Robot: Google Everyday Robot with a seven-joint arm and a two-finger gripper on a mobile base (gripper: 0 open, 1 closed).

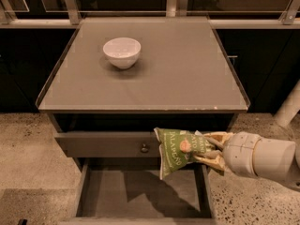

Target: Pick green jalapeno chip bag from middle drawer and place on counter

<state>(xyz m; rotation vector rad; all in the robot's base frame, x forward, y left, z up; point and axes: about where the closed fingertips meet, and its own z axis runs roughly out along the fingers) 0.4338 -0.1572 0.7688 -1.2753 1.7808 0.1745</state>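
The green jalapeno chip bag [180, 150] hangs in the air in front of the cabinet, above the open middle drawer [140, 196] and below the counter [187, 74] rim. My gripper [210, 150] comes in from the right and is shut on the bag's right end. The drawer's grey floor shows bare, with the bag's shadow on it. The bag covers part of the upper drawer front [103, 143] beside its small knob [145, 148].
A white bowl [122, 52] stands on the counter at the back left. Dark cabinets and a rail run behind and beside the counter. A pale post [288, 107] stands at the right. Speckled floor surrounds the cabinet.
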